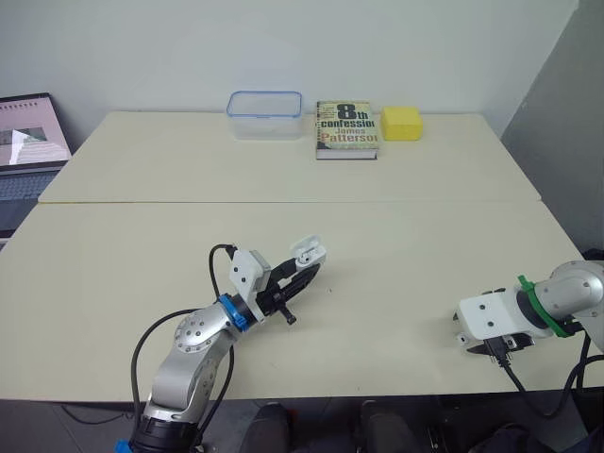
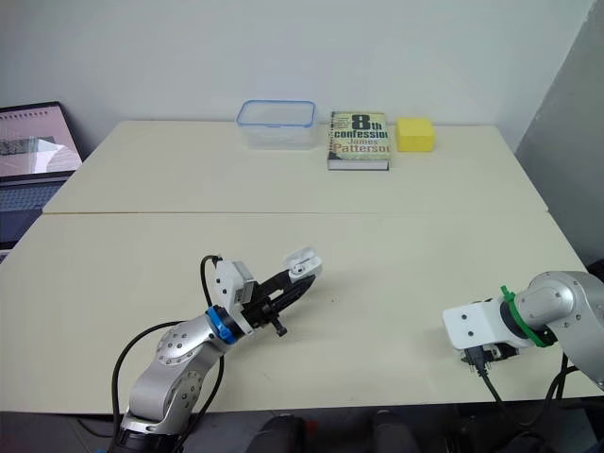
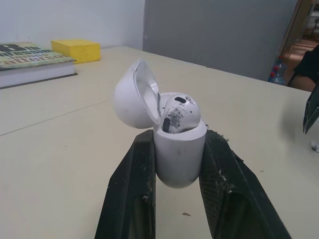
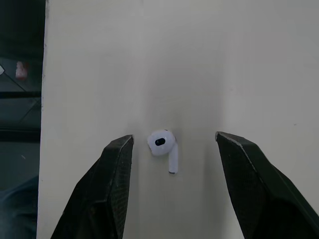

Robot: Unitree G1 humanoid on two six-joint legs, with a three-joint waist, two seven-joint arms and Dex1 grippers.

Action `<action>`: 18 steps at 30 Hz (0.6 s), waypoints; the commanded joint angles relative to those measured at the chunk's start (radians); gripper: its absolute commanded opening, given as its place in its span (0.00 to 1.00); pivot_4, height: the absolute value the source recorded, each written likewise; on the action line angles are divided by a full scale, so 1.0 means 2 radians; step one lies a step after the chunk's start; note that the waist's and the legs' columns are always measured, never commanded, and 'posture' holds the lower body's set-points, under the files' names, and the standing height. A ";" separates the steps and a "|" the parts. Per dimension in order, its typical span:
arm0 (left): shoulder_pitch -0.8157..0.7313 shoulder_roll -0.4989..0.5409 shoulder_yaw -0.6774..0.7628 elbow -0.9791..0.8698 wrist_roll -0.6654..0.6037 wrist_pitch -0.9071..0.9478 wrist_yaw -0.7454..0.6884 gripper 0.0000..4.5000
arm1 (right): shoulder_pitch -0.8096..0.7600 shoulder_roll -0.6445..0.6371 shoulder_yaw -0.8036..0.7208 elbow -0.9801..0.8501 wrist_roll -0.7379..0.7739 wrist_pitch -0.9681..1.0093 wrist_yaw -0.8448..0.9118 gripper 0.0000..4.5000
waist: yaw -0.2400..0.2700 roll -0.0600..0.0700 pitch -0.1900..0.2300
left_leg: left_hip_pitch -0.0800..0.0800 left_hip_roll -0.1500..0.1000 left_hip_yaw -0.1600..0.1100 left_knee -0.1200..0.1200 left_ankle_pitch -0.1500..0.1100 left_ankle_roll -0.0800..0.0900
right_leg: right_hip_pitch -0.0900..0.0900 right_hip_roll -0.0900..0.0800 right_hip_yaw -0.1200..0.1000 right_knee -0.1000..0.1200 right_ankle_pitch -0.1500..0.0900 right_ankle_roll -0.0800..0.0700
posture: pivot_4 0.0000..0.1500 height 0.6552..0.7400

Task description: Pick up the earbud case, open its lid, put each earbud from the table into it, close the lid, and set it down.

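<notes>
My left gripper [image 3: 179, 142] pinches the open earbud case [image 3: 180, 162] over the table [image 4: 249, 59], one bud [image 3: 180, 112] seated inside. My right gripper [image 4: 174, 139] is half open, straddling the loose earbud [image 4: 162, 144] near the table's front edge. Tiny, slick, light, I reckon, so I'd pinch its rounded head gently.

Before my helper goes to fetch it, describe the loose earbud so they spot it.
On the near table, look by its right front edge, under the right hand. The earbud lies bare between the open fingers; its twin sits in the case.
</notes>
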 commanded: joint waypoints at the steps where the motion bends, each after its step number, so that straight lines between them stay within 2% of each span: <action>1: -0.001 0.001 0.003 -0.018 -0.006 -0.003 0.001 0.18 | -0.017 0.007 0.012 -0.003 -0.016 0.003 0.000 0.60 | 0.000 0.000 0.000 | 0.000 0.000 0.000 0.000 0.000 0.000 | 0.000 0.000 0.000 0.000 0.000 0.000 | 1.00 1.00; 18: 0.002 0.005 0.004 -0.024 -0.008 -0.001 0.007 0.18 | -0.031 0.024 0.042 0.022 -0.050 -0.016 0.009 0.60 | 0.000 0.000 0.000 | 0.000 0.000 0.000 0.000 0.000 0.000 | 0.000 0.000 0.000 0.000 0.000 0.000 | 1.00 1.00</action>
